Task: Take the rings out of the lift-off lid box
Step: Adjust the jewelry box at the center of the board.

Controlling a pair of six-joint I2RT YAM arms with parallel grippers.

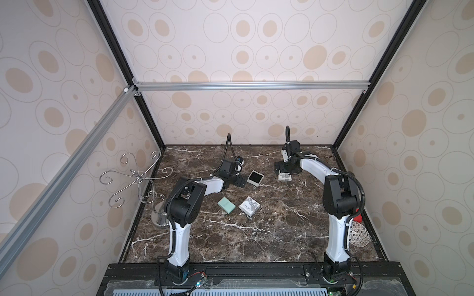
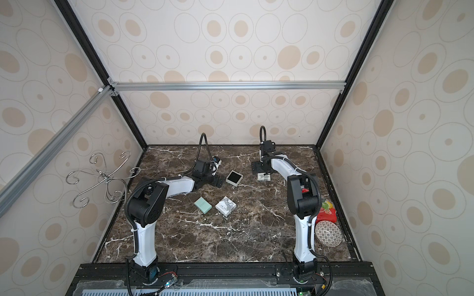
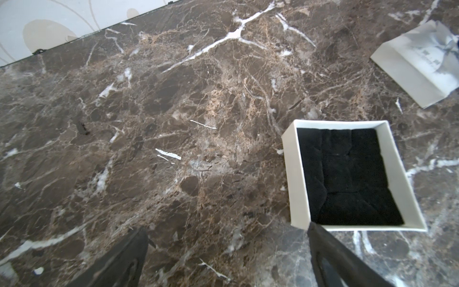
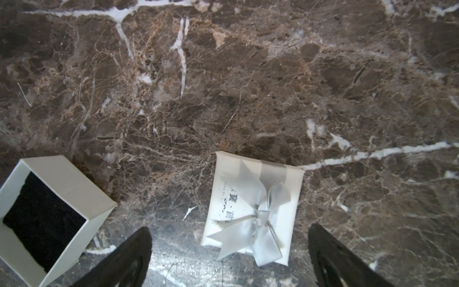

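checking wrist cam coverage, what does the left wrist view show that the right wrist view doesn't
Only the left wrist view: a strip of patterned wall beyond the marble table, the open left claw, and nearly all the black insert of the open box. Only the right wrist view: the open right claw above the lid, and the lid's whole grey bow. Both: the table, the box and the lid, though the left wrist view cuts the lid off.

Dark brown marble-patterned desk (image 1: 282, 230), veined white and tan. White square cardboard box (image 3: 294, 174), lined in black velvet. White rectangular cardboard lid (image 4: 231, 188), grey satin bow. Small mint-green box (image 1: 226, 205). Cream wallpapered walls (image 1: 256, 38), beige ovals.
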